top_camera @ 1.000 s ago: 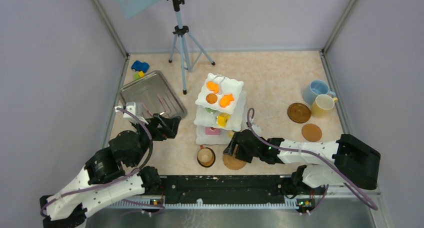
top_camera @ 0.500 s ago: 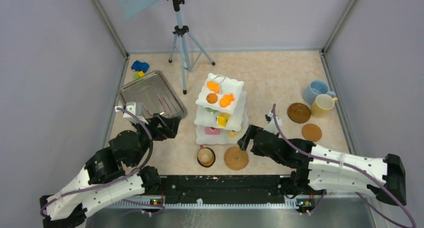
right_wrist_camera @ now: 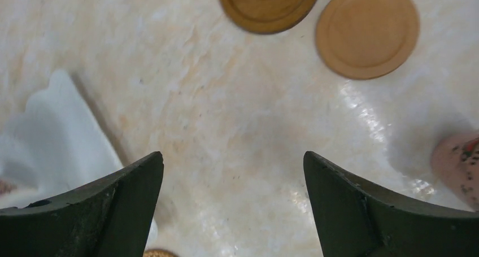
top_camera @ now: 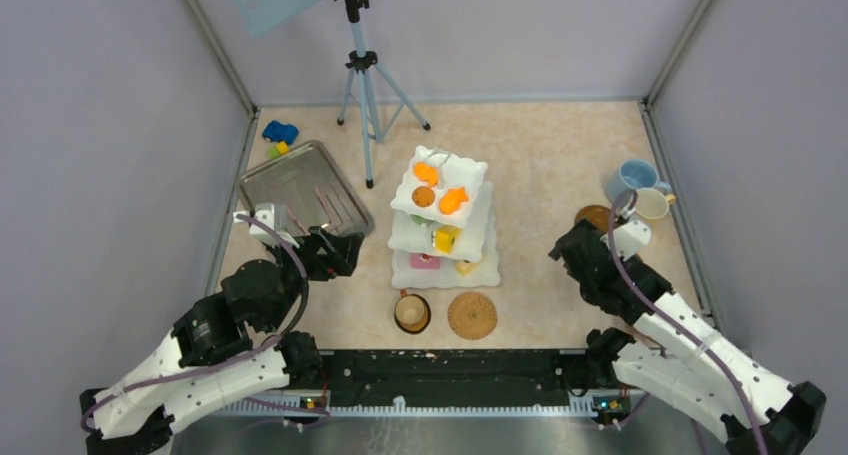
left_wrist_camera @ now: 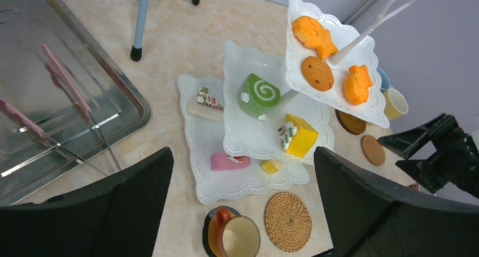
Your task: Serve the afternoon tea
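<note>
The white three-tier stand (top_camera: 443, 220) holds orange, green, yellow and pink pastries (left_wrist_camera: 313, 34). A brown mug (top_camera: 411, 313) stands on a dark coaster in front of it, with a woven coaster (top_camera: 472, 315) beside it. The blue mug (top_camera: 630, 180) and cream mug (top_camera: 652, 205) stand at the right. My right gripper (top_camera: 565, 250) is open and empty, low over bare table near a dark brown coaster (right_wrist_camera: 268, 3) and a tan coaster (right_wrist_camera: 367, 31). A pinkish mug (right_wrist_camera: 460, 161) shows at the right edge of the right wrist view. My left gripper (top_camera: 335, 250) is open and empty, left of the stand.
A steel tray (top_camera: 305, 187) with pink-handled tongs lies at the left. A blue toy car (top_camera: 280, 132) sits behind it. A tripod (top_camera: 365, 75) stands behind the stand. Enclosure walls close in the left, back and right.
My right arm has swung from the woven coaster near the front edge to the right, towards the coasters and mugs. The woven coaster stays beside the brown mug. The left arm has not moved.
</note>
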You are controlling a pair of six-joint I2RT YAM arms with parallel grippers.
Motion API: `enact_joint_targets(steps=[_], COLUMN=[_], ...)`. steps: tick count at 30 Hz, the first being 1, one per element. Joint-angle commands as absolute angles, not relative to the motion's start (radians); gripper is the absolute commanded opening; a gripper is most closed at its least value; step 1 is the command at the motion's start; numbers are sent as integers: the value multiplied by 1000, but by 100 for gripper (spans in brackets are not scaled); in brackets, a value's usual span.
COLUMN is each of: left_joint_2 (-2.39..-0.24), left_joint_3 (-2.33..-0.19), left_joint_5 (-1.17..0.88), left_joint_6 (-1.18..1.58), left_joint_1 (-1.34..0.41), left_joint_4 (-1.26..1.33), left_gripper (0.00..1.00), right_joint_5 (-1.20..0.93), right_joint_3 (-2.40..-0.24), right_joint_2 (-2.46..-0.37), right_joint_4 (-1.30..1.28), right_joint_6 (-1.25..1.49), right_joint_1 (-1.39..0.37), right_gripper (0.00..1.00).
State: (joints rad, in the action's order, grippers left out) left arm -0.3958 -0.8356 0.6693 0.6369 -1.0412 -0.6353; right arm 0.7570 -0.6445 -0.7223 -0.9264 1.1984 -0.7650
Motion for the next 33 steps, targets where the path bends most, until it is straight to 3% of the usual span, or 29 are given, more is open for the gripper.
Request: enact_joint_targets(steps=[1,6,10,20,27,33], left_joint_2=[-393,-378,-373,-396,-398,-386], left_joint_3=[-834,-832,-827,-810,-795,-779], left_joint_5=[654,651,641,593,566,549], left_joint_6=[634,638,636,593,571,583], left_joint_1=[-1039,-1040,-1040,-1039,-1040,-1039], left_joint_4=[-605,-615,-615,-581,-566,-563], left_gripper=[99,99,99,99,99,99], right_joint_5=[660,443,478,341,327,313], right_joint_3=[-719,-789,-859,-1095,-1264,-1289], right_joint_2=[-736,-861,-957,-1227,-1389,-1508], right_joint_4=[-792,-723,-659,-515,-559,-579], right_joint_6=[981,914,846,618,483,410], right_joint_1=[-476,-191,-132,84,140,199], right_gripper=[93,95,97,95,93,81])
